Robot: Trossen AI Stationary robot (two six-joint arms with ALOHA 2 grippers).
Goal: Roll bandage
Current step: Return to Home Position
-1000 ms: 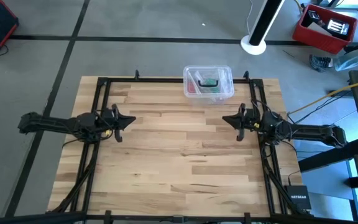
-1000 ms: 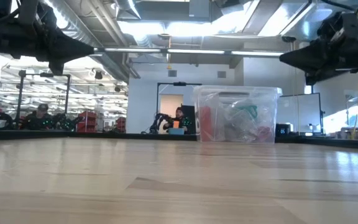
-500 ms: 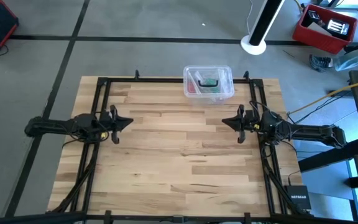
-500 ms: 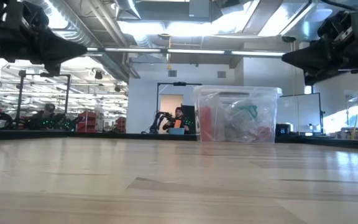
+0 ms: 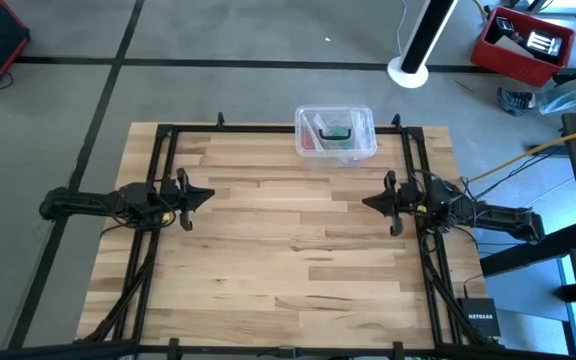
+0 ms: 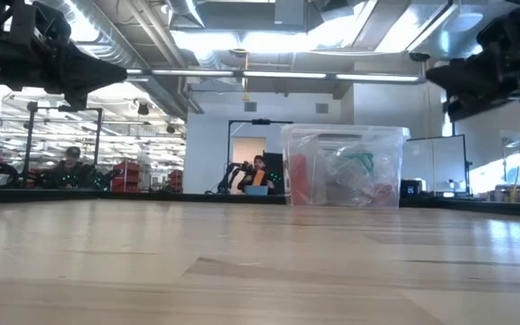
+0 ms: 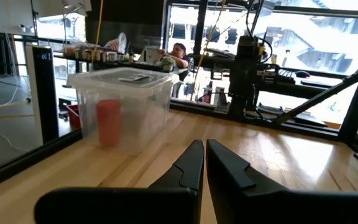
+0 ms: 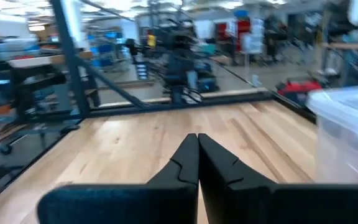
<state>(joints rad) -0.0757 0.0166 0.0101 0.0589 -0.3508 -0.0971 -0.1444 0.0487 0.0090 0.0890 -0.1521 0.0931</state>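
High view: lidded clear box (image 5: 335, 133) upper centre, at bench (image 5: 288, 260) far edge; green bandage (image 5: 339, 132) inside, beside pinkish contents. Left pincer (image 5: 206, 193) mid-left, right pincer (image 5: 368, 202) mid-right, both over wood.
Low view: bandage shows teal through box wall; seated person (image 6: 258, 174) in room behind.
Wrist views: both pincers pressed together.

Bare tabletop (image 5: 278, 230), bin (image 5: 366, 118) at far edge

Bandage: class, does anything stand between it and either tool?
Yes. The bandage sits inside the clear bin; its walls and closed lid separate it from the left tool and right tool, both hanging short of the bin.
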